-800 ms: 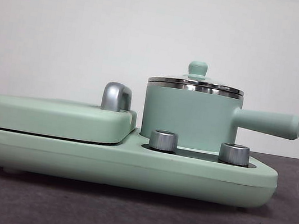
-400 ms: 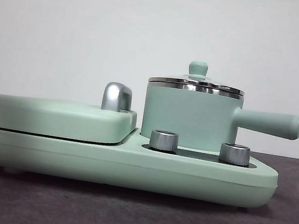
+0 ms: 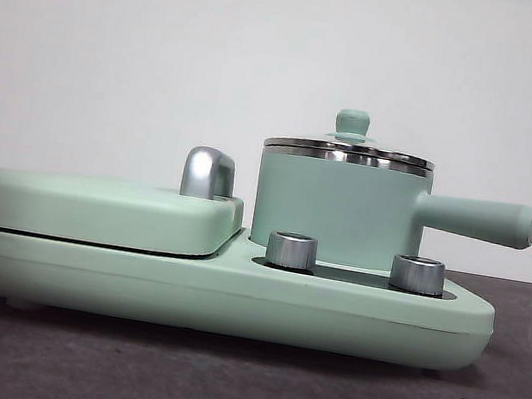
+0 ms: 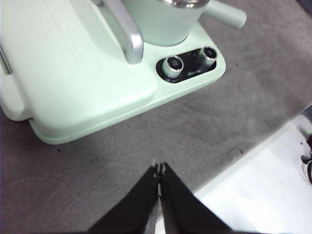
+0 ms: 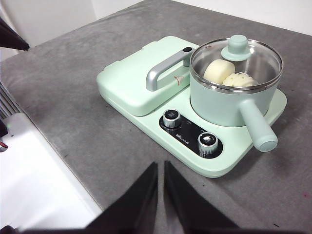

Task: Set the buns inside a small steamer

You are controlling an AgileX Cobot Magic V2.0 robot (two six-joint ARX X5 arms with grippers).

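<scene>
The left gripper (image 4: 159, 170) is held above the grey counter (image 4: 97, 165), jaws pressed together and empty, well apart from the small steamer (image 5: 233, 92). Both buns (image 5: 229, 75) are seen inside it under the glass lid (image 5: 237, 56). The right gripper (image 5: 161, 168) is likewise closed, empty, well short of it

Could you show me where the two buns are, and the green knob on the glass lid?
smooth bun (image 5: 218, 71), right wrist view, its rounded top seen through the glass.
ridged bun (image 5: 240, 80), right wrist view, its flecked top.
lid knob (image 5: 238, 46), right wrist view, its flat top.
</scene>
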